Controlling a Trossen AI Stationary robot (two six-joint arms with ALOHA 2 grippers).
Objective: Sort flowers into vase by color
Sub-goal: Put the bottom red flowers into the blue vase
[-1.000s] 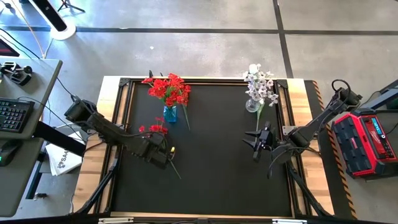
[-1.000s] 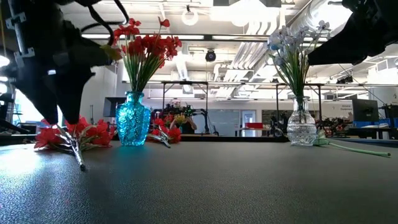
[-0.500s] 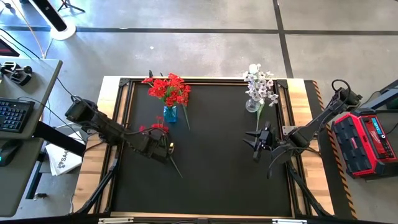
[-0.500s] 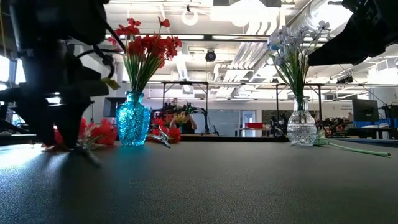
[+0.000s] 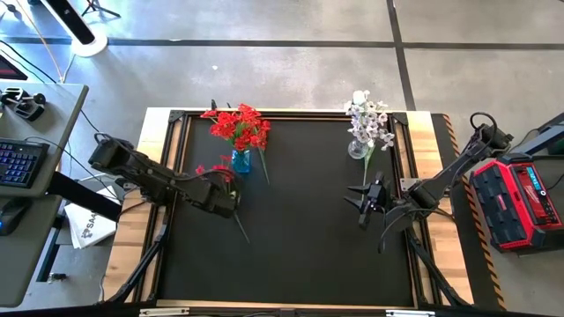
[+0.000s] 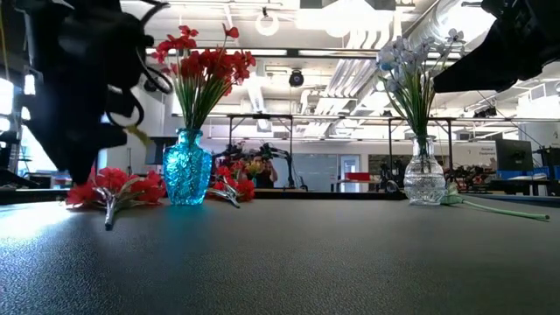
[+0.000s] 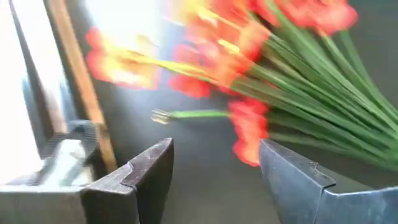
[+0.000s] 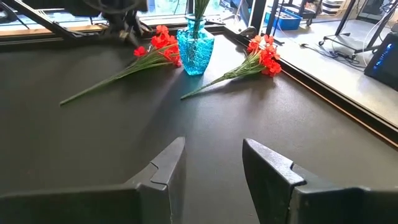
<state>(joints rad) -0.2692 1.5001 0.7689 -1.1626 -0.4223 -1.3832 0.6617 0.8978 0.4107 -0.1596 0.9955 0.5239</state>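
Observation:
A blue vase [image 5: 241,161] holds red flowers [image 5: 238,126]; a clear vase [image 5: 357,148] holds white flowers [image 5: 368,119]. One red sprig [image 5: 214,173] lies on the mat left of the blue vase, its stem [image 5: 241,231] running toward the near edge. A second red sprig [image 8: 261,59] lies to the right of that vase. A white sprig's stem [image 5: 367,167] lies by the clear vase. My left gripper [image 5: 226,199] stands open over the first sprig, its blossoms [image 7: 249,134] just beyond the fingers. My right gripper [image 5: 363,201] hovers open at mid right with nothing in it. My left gripper slants down over the lying red sprig near its blossom end [image 6: 114,185], with its fingers [image 7: 149,168] apart. I cannot tell whether they touch the sprig.
The black mat [image 5: 300,255] is bare in its middle and near half. A wooden rim [image 5: 132,229] frames the table. A red case [image 5: 520,202] stands off the right edge and a desk with a keyboard [image 5: 18,163] off the left.
My left gripper has gone along the lying red sprig, from its stem toward its blossoms, toward the table's far left, sinking a little and tipping further down. The sprig's free stem end now lies slightly farther from the near edge. The gap between the fingers is unchanged.

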